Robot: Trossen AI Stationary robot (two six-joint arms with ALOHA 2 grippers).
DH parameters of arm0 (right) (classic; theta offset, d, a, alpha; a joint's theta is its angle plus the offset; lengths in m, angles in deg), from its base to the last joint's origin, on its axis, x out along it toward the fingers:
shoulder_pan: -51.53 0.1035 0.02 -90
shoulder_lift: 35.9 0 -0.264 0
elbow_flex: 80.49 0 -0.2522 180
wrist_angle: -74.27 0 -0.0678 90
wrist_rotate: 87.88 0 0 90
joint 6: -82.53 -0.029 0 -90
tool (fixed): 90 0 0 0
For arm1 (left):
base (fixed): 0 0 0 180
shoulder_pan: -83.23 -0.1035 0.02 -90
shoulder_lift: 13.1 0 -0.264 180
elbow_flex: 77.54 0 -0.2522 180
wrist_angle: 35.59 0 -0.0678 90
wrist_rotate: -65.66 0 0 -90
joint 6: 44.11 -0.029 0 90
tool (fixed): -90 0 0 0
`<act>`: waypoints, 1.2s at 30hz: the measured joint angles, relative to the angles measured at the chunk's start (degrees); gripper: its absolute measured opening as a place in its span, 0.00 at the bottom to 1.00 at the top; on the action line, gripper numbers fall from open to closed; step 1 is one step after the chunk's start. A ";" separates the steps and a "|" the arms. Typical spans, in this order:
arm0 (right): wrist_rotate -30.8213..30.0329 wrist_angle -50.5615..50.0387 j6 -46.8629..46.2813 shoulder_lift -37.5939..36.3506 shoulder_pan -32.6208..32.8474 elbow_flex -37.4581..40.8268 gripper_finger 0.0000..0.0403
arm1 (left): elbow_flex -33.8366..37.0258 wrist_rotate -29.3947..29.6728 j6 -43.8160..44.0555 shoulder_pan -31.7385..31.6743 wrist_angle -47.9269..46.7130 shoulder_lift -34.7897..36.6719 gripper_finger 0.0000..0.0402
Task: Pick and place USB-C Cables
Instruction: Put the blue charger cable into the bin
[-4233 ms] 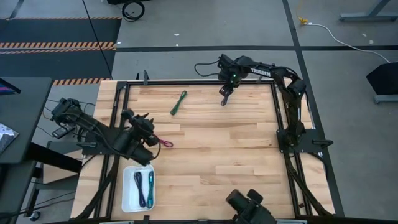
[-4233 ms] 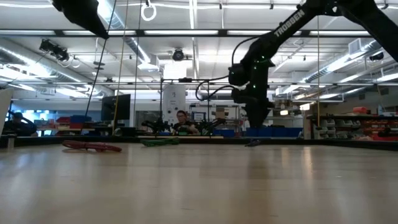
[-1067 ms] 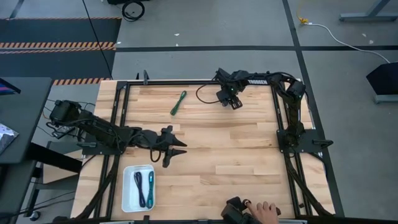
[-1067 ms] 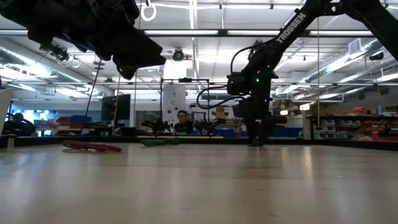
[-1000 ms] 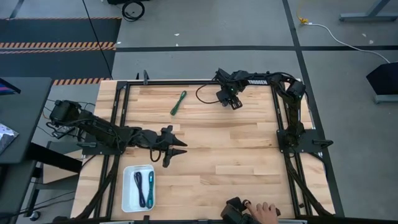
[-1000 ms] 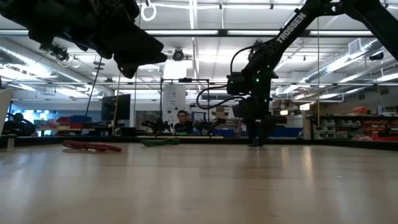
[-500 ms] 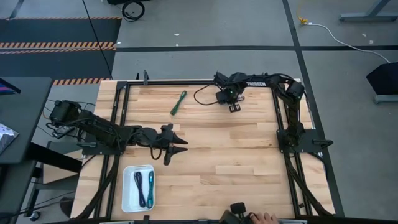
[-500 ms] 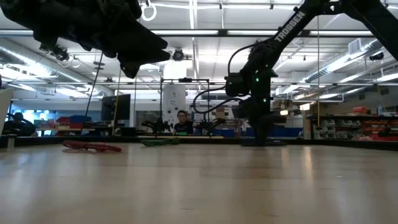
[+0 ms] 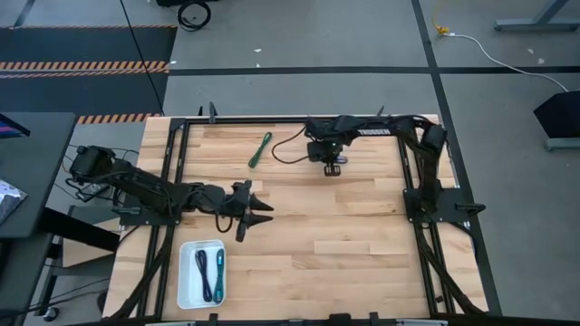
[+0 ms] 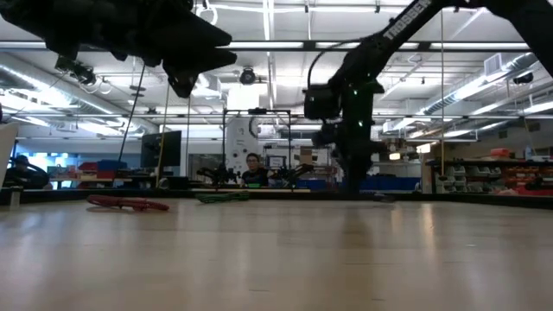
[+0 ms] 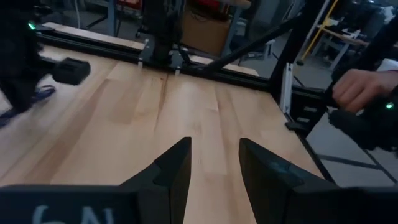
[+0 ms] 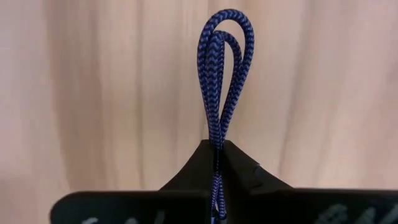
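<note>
Two cables (image 9: 211,272) lie in the white tray (image 9: 186,279); the green cable (image 9: 260,149) and a red-pink cable (image 10: 127,204) rest on the table (image 9: 344,235). The right gripper (image 9: 331,167), now shifted toward the table's middle from the far edge, has its fingers pressed together on the blue cable (image 12: 222,81), so that pickup looks done; carrying comes next. The left gripper (image 9: 260,215) hovers with fingers spread, holding nothing.

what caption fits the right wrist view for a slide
Right hand shut on a blue-violet braided cable above the wooden table.
</note>
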 joint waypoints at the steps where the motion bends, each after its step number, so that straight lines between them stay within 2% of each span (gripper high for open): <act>1: 0.86 1.19 -1.05 -0.79 0.74 -0.09 0.03 | 0.00 -0.13 0.13 0.25 -0.31 0.26 0.35; 10: 5.32 17.51 -7.24 -6.82 10.49 -0.11 0.03 | 0.02 -0.51 1.12 2.25 0.21 1.80 0.35; 17: 7.81 32.68 -8.30 -8.99 17.24 -0.22 0.03 | 0.04 -0.47 -0.37 3.75 -0.38 7.66 0.35; 28: 6.73 39.27 -11.40 -9.03 20.52 -0.22 0.04 | 0.02 -0.40 -8.98 7.16 -7.01 19.50 0.35; 36: 6.74 43.84 -11.86 -9.03 23.79 -0.24 0.04 | 0.02 0.04 -9.55 7.16 -7.62 20.49 0.35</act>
